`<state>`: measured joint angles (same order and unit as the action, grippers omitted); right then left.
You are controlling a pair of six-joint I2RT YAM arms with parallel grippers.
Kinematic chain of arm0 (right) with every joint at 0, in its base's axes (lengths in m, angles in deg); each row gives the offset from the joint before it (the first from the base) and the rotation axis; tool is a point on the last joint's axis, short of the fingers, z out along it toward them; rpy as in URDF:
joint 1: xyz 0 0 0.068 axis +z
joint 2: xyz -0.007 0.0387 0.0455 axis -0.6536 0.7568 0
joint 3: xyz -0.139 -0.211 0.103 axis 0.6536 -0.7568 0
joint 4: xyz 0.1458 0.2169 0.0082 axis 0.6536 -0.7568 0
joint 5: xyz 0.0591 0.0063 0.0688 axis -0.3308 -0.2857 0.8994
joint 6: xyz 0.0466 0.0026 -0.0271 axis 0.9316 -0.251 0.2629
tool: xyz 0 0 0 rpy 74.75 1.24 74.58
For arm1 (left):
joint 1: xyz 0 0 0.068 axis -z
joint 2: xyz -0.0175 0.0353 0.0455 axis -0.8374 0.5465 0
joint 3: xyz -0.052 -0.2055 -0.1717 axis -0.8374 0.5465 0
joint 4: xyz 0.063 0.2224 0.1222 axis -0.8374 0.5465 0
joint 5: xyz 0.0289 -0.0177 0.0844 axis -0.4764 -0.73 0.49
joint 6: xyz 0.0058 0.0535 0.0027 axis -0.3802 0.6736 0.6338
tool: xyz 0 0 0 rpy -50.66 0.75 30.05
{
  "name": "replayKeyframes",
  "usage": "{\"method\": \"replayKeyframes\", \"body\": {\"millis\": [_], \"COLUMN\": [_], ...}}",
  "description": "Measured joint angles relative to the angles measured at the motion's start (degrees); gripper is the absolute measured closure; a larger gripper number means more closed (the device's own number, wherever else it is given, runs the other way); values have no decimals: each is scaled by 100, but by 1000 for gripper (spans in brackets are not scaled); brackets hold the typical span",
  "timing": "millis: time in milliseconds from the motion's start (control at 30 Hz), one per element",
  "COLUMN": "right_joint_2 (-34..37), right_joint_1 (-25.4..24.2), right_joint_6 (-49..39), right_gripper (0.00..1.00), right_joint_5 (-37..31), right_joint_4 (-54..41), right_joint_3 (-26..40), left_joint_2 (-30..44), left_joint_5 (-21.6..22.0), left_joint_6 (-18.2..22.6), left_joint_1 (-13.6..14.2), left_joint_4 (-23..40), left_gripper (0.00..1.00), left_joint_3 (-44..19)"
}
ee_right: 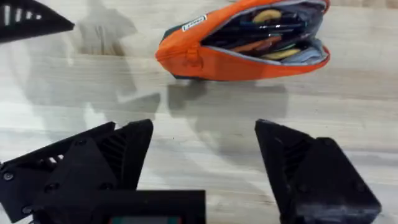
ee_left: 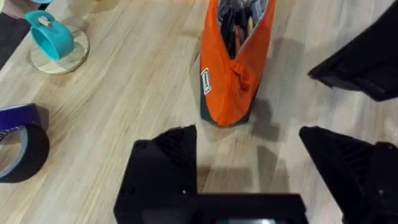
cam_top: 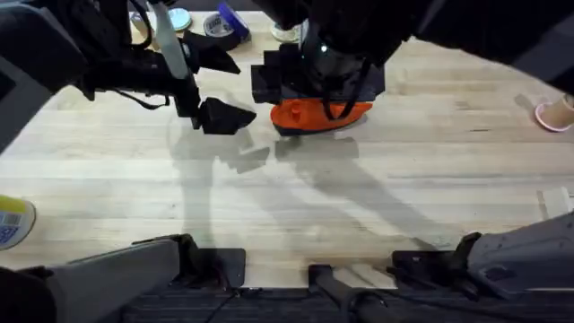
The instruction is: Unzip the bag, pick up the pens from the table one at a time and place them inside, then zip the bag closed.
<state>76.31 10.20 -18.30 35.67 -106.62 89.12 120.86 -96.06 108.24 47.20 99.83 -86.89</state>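
Hovering above the counter (cam_top: 134, 170), the left jaws (cam_top: 224, 117) are seen spread open, gripping nothing, with the bag (ee_left: 233, 68) standing just ahead of them. The bag's zipper is seen undone, pens (ee_right: 267, 28) lying inside. The right jaws (ee_right: 205, 162) are held open and empty, the bag (ee_right: 242, 40) close ahead.

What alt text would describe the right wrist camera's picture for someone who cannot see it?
An orange pencil pouch lies on a light wooden table, its zipper open so pens and other items show inside. The right gripper hovers in front of it with its black fingers spread wide and holding nothing. A tip of the left gripper shows at one corner.
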Motion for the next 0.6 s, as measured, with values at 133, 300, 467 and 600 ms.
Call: {"method": "replayKeyframes", "body": {"millis": [133,300,467,600], "right_joint_2": [2,0,2,2], "right_joint_1": [-86,-88,-95,-95], "right_joint_6": [-39,-87,-83,-83], "right_gripper": [5,6,6,5], "right_joint_5": [243,493,729,777], "right_joint_4": [122,402,601,729], "right_joint_3": [-97,-404,-807,-853], "left_joint_2": [0,0,0,0], "left_joint_5": [0,0,0,0], "left_joint_6": [0,2,0,0], "left_joint_1": [0,0,0,0], "left_joint_4": [0,0,-1,0], "left_gripper": [6,6,6,6], "left_joint_3": [0,0,0,0]}}
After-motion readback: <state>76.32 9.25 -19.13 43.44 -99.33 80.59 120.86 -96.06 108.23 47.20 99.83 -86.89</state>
